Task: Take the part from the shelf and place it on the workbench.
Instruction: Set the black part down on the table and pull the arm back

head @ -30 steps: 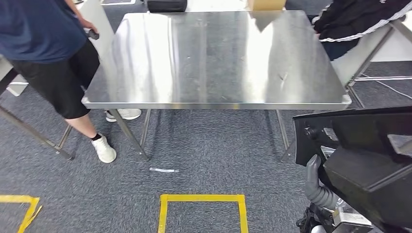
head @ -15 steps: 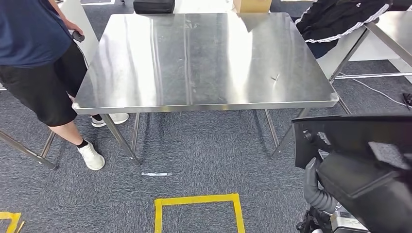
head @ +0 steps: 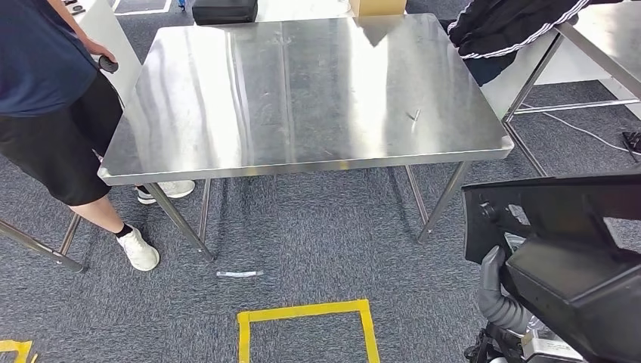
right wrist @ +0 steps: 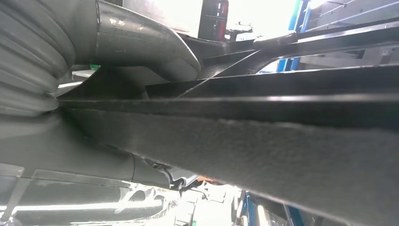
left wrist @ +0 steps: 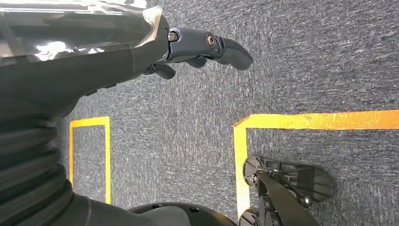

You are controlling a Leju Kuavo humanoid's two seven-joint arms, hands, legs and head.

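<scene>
The part (head: 574, 249) is a large black angular panel at the lower right of the head view. My right hand (head: 495, 291) holds it from below, its grey thumb pressed against the part's near side. The right wrist view has the part's dark edge (right wrist: 282, 117) running across in front of my right hand (right wrist: 117, 42). Ahead stands the steel workbench (head: 302, 83), its front edge some way beyond the part. My left hand (left wrist: 188, 44) hangs over the grey carpet, holding nothing, its fingers loosely apart.
A person (head: 53, 98) in dark shorts stands at the workbench's left corner. A black case (head: 224, 10) and a cardboard box (head: 376, 6) sit along its far edge, a small metal bit (head: 413, 116) near its right side. A yellow tape square (head: 302, 333) marks the floor.
The whole view has shifted as the camera moved: the workbench now sits slightly further left. The black part stays held in my right hand.
</scene>
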